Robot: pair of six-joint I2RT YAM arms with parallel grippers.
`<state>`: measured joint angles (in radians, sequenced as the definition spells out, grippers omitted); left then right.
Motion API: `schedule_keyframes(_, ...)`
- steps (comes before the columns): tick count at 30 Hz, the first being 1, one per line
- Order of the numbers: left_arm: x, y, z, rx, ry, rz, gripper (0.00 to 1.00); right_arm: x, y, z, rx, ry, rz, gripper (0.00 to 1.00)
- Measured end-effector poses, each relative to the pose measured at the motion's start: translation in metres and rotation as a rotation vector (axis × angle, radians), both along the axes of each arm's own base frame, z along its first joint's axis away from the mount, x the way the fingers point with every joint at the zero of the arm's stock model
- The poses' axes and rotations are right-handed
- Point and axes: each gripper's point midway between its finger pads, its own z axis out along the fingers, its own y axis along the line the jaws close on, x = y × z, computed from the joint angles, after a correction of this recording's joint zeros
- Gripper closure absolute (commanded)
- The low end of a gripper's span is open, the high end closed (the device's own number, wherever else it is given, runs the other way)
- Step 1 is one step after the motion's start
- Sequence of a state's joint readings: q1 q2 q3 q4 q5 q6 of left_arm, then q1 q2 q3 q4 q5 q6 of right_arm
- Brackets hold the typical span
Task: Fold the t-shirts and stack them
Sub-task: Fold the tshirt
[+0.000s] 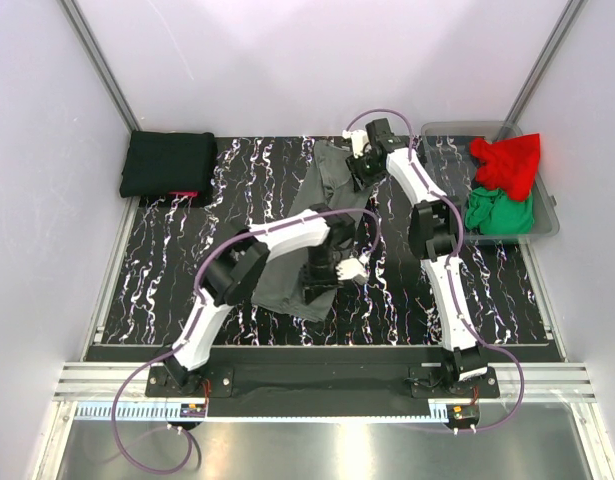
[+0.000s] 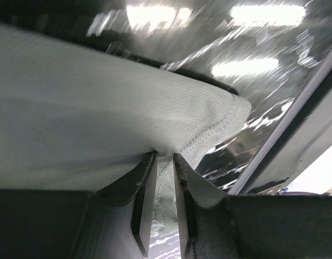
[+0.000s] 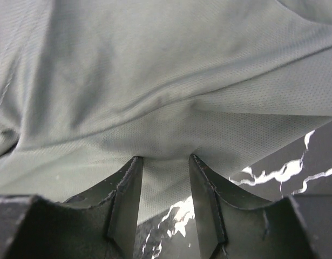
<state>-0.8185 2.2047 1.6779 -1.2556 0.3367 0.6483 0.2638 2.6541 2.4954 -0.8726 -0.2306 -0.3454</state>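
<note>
Where the dark grey t-shirt (image 1: 330,188) lies: bench (image 1: 167,265) centre, toward far edge
Left tool (image 2: 164,157): nearly closed, pinching the hem
Right tool (image 3: 164,159): part open at a cloth fold
Risk: thin pinch may slip mid-fold

We see the overhead view bright and evenly lit, with soft shadows. At the left wrist, white glare smears, blurred, across the glossy table (image 2: 198,32); at the right wrist the dark grey t-shirt (image 3: 155,81) is in sharp focus.
</note>
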Motion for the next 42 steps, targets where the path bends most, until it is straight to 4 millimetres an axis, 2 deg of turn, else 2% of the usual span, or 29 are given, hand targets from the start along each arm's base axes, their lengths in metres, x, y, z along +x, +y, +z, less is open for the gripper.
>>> schedule_keyframes(5, -0.007, -0.036, 0.001, -0.056, 0.006, -0.033, 0.71, 0.011, 0.003, -0.002, 0.001, -0.027, 0.004, 0.51)
schedule_keyframes(9, -0.007, -0.056, 0.003, -0.112, -0.007, -0.034, 0.7, 0.019, 0.008, 0.0, 0.004, -0.055, 0.016, 0.5)
schedule_keyframes(20, 0.006, -0.092, 0.007, -0.228, -0.034, 0.04, 0.63, 0.026, 0.032, 0.0, 0.023, -0.104, 0.049, 0.47)
schedule_keyframes(25, 0.006, -0.101, 0.008, -0.246, -0.024, 0.074, 0.61, 0.024, 0.039, 0.0, 0.023, -0.106, 0.059, 0.45)
schedule_keyframes(28, 0.01, -0.106, 0.015, -0.249, -0.029, 0.105, 0.61, 0.024, 0.038, 0.0, 0.023, -0.104, 0.051, 0.43)
schedule_keyframes(30, 0.017, -0.113, 0.029, -0.27, -0.051, 0.132, 0.58, 0.02, 0.035, 0.004, 0.03, -0.087, 0.03, 0.32)
schedule_keyframes(33, 0.031, -0.114, 0.067, -0.333, -0.131, 0.193, 0.56, 0.001, 0.027, 0.022, 0.053, -0.032, -0.026, 0.29)
schedule_keyframes(34, 0.035, -0.111, 0.081, -0.353, -0.154, 0.218, 0.53, -0.008, 0.024, 0.032, 0.073, -0.014, -0.047, 0.29)
schedule_keyframes(36, 0.047, -0.098, 0.123, -0.43, -0.226, 0.327, 0.5, -0.037, 0.015, 0.064, 0.126, 0.028, -0.089, 0.3)
schedule_keyframes(39, 0.067, -0.054, 0.183, -0.53, -0.308, 0.575, 0.42, -0.089, 0.003, 0.113, 0.233, 0.066, -0.134, 0.32)
schedule_keyframes(41, 0.078, -0.021, 0.2, -0.563, -0.33, 0.752, 0.41, -0.134, -0.001, 0.134, 0.315, 0.109, -0.158, 0.34)
schedule_keyframes(42, 0.082, -0.003, 0.199, -0.566, -0.326, 0.854, 0.42, -0.157, -0.002, 0.137, 0.34, 0.149, -0.167, 0.35)
